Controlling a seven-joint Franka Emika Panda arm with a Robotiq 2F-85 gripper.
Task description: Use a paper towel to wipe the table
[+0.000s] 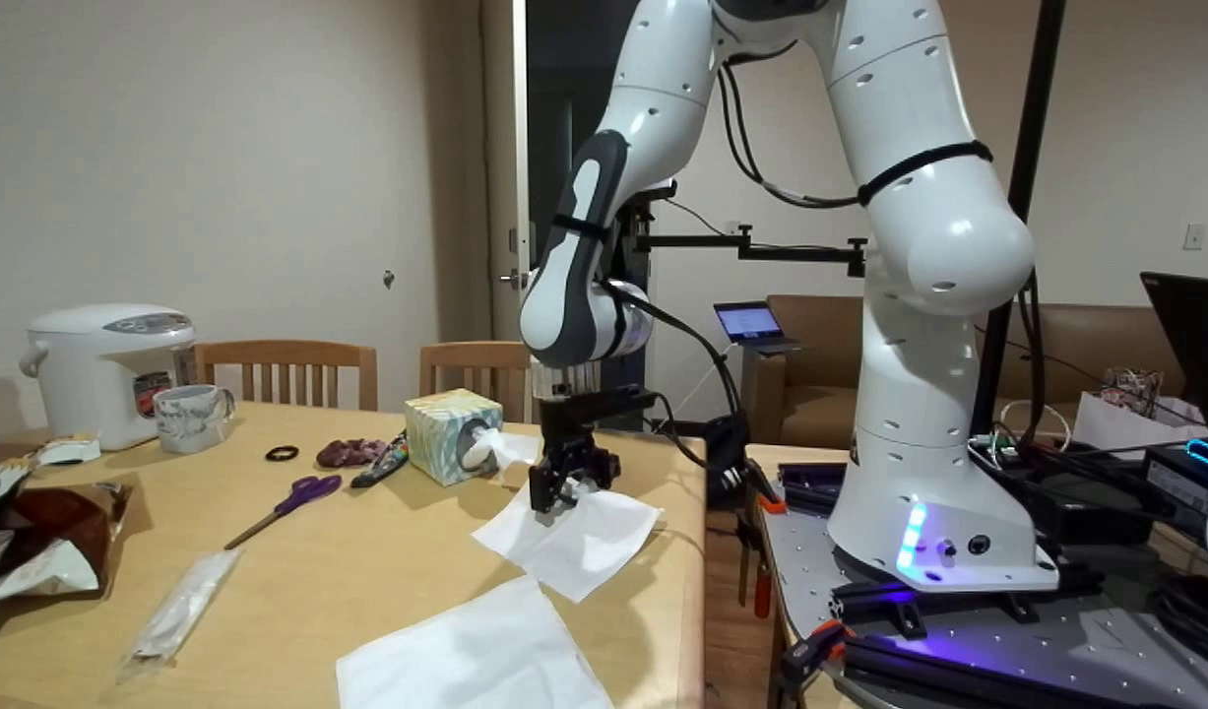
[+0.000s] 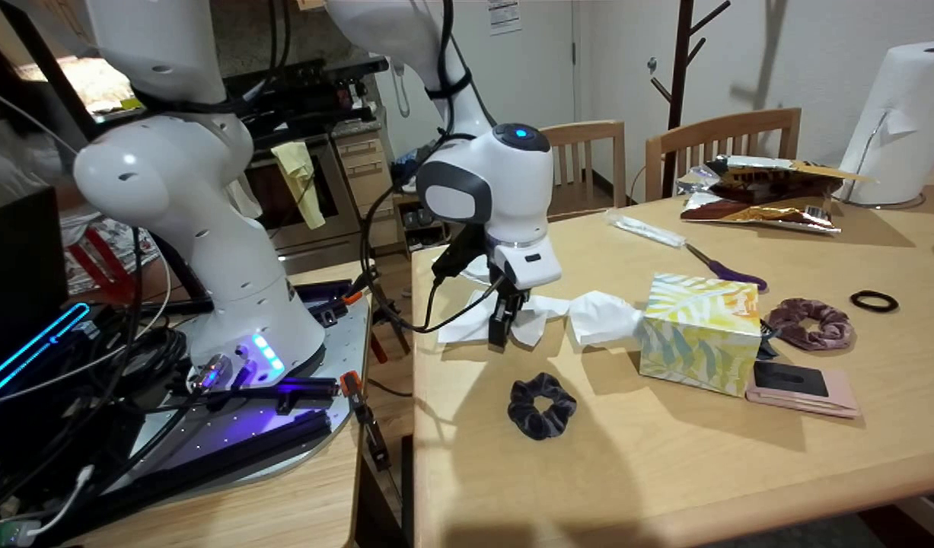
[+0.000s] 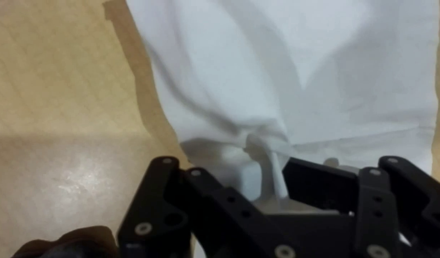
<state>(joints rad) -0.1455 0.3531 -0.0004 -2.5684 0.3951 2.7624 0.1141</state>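
In an exterior view, my gripper (image 1: 567, 492) sits below centre with the towel (image 1: 589, 542) bunched in its grasp, so straight down is taken. Box (image 1: 446, 438) stands just up-left, tissue (image 1: 513, 450) poking my way: low sweep blocked there. Open lane: bare table (image 1: 387, 551), left of centre, as far as scissors (image 1: 290, 502) and strip (image 1: 185, 606). Sheet (image 1: 471, 655) at bottom lies low, can pass over. In an exterior view, scrunchie (image 2: 522, 415) sits lower centre; open run on table at lower right.
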